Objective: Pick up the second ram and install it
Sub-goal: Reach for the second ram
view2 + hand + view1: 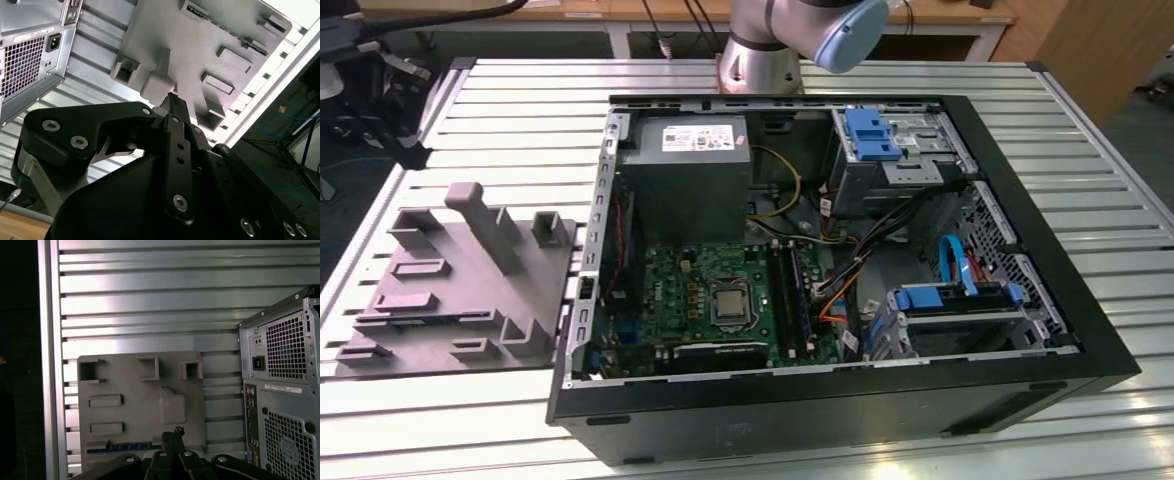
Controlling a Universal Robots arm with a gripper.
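**Gripper empty above the tray, ram waiting in its groove**

The gripper (173,434) hangs high over the grey tray (130,390). The tray lies on the slatted table (150,315) just beside the open case (1014,380), on the exterior view's left. In both wrist views the fingertips sit close together with nothing between them, so the gripper carries nothing.

In the first wrist view the ram (125,447) is a thin dark-blue strip in a narrow groove of the tray. It lies on the far side of the tall block (172,407) from the three pockets. It looks to be standing on its long edge. That pose would leave its flat faces free for a pinch and match the way a stick enters a slot. The tray's moulded recesses probably serve to keep each part at a known spot and angle.

The case lies on its side with the open face up. This turns the motherboard (680,290) and its long black slots (785,290) toward an approach from above. I cannot tell whether a stick already sits in those slots. The ram is not yet picked up.
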